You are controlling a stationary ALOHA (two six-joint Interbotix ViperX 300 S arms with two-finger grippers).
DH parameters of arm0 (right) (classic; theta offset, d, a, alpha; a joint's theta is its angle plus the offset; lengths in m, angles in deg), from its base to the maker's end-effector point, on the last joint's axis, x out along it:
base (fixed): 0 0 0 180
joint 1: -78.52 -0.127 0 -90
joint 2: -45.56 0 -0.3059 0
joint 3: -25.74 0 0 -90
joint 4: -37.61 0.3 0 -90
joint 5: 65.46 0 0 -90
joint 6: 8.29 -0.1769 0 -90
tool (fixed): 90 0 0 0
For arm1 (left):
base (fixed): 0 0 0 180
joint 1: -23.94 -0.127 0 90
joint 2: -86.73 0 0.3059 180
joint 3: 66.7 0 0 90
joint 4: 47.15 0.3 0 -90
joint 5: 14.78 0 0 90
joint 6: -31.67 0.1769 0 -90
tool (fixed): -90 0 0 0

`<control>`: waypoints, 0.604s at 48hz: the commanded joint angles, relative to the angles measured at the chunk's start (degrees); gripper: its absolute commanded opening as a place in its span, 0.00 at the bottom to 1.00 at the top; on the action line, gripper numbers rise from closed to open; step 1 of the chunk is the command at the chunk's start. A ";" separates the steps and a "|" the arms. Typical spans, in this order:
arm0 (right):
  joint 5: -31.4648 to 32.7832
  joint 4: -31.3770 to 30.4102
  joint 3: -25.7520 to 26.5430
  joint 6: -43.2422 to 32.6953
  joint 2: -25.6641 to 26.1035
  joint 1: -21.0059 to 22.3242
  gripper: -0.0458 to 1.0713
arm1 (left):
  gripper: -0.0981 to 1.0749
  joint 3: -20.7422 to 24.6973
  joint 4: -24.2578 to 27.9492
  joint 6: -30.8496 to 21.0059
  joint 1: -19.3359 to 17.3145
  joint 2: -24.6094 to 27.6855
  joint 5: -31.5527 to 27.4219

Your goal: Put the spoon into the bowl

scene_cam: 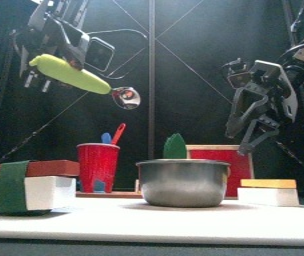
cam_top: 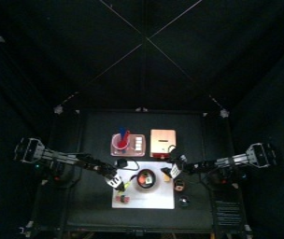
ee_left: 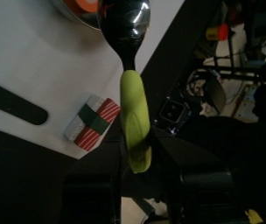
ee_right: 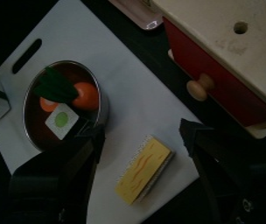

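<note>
Spoon (scene_cam: 69,73) clamped by yellow-green handle in left gripper (scene_cam: 48,62), raised left of bowl (scene_cam: 184,182). Right gripper (ee_right: 142,140) apart, empty.

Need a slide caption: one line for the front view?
Left gripper holds yellow-green spoon aloft left of the metal bowl.

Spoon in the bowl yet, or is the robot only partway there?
Partway. Done: the left gripper has the spoon off the table, shut on its yellow-green handle. In hand: the spoon is high up in the air, left of the bowl. Left: bring it over the bowl and let go. The right gripper hangs open above the table.
</note>
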 commanded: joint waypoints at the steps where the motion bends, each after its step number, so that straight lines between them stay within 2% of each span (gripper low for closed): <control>1: 0.00 -0.09 0.97 -0.18 0.44 0.18 0.92 | 0.54 2.90 -8.09 7.65 -2.81 2.29 -2.99; 7: 0.09 0.35 0.97 -0.18 0.35 0.09 0.92 | 0.54 3.87 -15.38 17.58 -6.24 5.45 -5.27; 14: 0.00 0.53 1.05 -0.09 0.18 0.09 0.92 | 0.54 4.57 -19.34 24.70 -9.32 7.12 -6.42; 20: 0.00 0.62 1.05 -0.09 0.18 0.18 0.92 | 0.54 4.13 -21.01 26.02 -12.13 8.88 -8.70; 29: 0.00 1.05 0.88 -0.18 0.18 0.18 0.92 | 0.54 5.36 -23.20 26.28 -12.48 13.36 -16.17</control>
